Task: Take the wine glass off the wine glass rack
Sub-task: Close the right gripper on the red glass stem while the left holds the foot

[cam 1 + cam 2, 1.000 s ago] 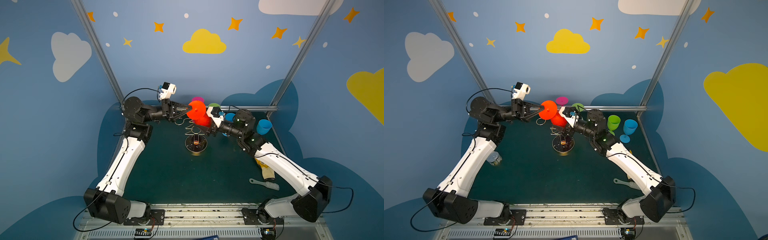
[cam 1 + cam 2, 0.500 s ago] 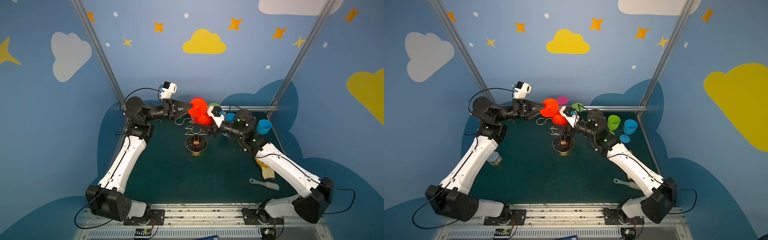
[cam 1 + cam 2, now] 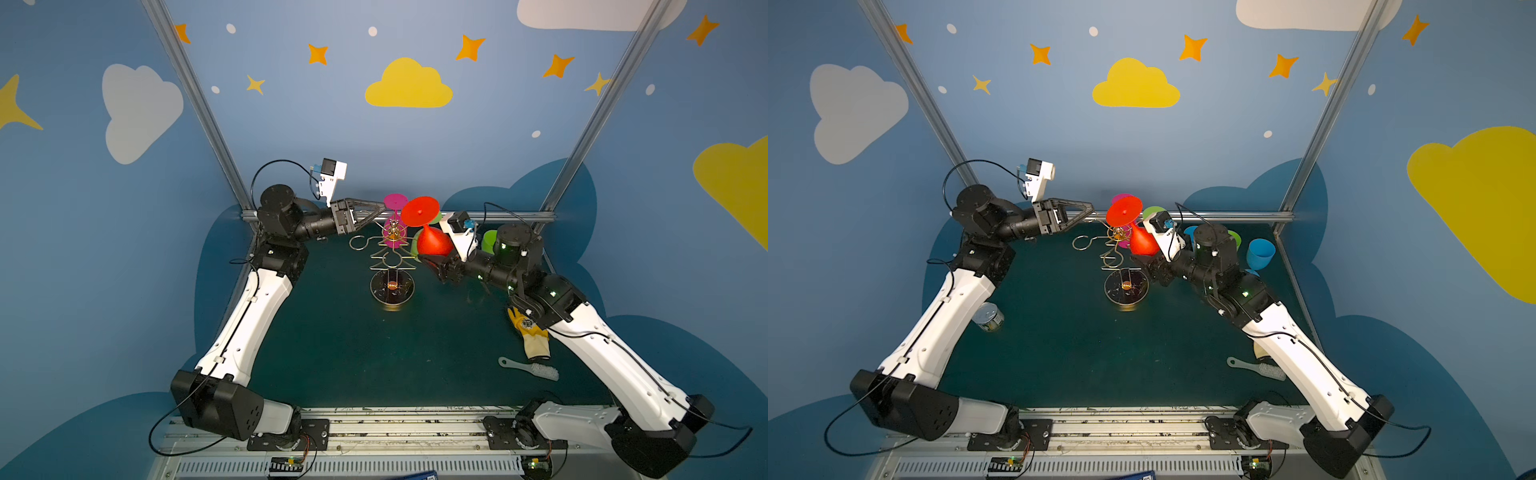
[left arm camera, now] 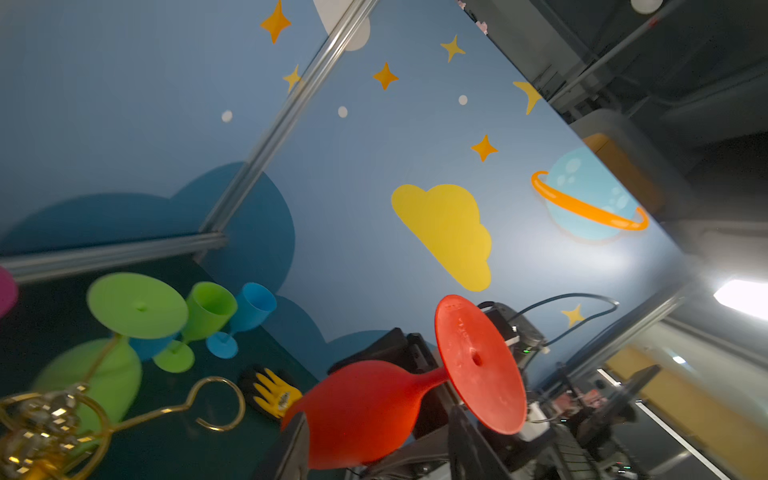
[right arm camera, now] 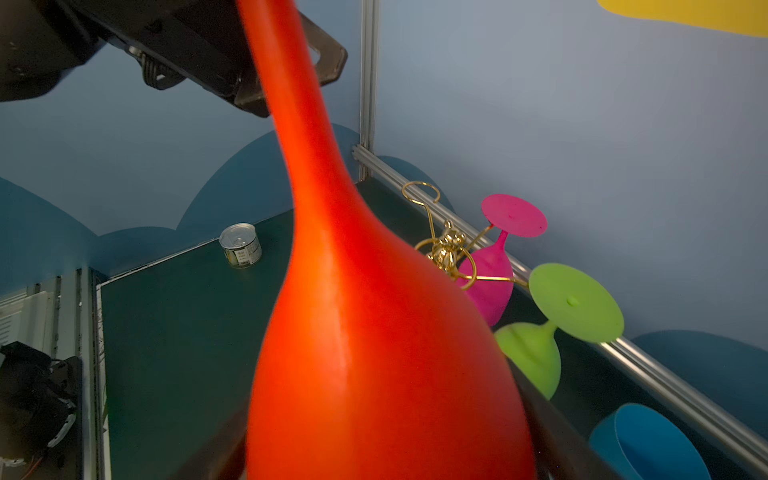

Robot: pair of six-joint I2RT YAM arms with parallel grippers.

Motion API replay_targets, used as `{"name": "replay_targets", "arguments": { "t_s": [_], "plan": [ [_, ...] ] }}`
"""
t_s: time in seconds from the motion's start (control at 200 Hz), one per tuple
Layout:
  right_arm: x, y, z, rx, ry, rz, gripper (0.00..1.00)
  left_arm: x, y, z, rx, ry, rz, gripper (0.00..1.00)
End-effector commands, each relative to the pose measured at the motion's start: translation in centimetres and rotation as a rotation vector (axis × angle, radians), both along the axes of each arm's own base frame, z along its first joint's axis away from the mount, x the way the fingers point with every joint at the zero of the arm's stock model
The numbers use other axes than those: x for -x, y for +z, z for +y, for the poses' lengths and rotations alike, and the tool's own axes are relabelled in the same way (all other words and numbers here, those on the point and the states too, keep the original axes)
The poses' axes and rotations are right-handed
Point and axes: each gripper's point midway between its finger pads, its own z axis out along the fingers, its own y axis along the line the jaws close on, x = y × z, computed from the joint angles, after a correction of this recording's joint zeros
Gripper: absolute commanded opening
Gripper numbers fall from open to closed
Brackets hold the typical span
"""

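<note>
Two dark fingers of the right gripper were closed around the bowl of the red, matte, plastic-looking wine glass, one finger on each side of it in the right wrist view. The glass hung in the air upside down and tilted, its flat round foot uppermost. It was just beside the tall gold wire wine glass rack with its round dark base, and seemingly clear of it. In the left wrist view a bare gold ring-ended arm stood apart from the red bowl. The left gripper was near the top of the rack with its jaws spread, and held nothing.

By its look the glass was light and unbreakable, perhaps slightly yielding, so a firm squeeze would likely do no harm. The matte skin probably gave fair friction. But the bowl tapered toward the stem, so a grip placed off its widest part could let it creep out. The widest band of the bowl, where the fingers sat, seemed the soundest hold; the thin stem under the foot was the other choice. The wide foot was the part most likely to catch a wire arm, or the pink glass and lime-green glass hanging on the rack close by.
</note>
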Motion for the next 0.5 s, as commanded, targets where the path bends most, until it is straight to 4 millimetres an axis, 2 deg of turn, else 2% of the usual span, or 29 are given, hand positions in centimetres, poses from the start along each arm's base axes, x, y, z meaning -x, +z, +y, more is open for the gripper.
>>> {"name": "replay_targets", "arguments": {
  "t_s": [0.0, 0.14, 0.21, 0.496],
  "plan": [
    [1.6, -1.6, -2.1, 0.054, -0.056, 0.136, 0.36, -0.2, -1.2, -0.4, -0.125, 0.102, -0.299, 0.51],
    [2.3, -2.2, -2.5, 0.063, -0.06, 0.199, 0.35, 1.5, -3.1, -1.5, -0.248, 0.155, -0.591, 0.51],
    [2.5, -2.6, -2.3, 0.072, -0.052, 0.226, 0.35, 2.2, -4.0, -1.5, -0.281, 0.186, -0.68, 0.51],
    [2.4, -3.4, -0.5, 0.069, 0.006, 0.308, 0.3, 3.9, -4.3, -1.9, -0.326, 0.229, -0.863, 0.49]
  ]
}}
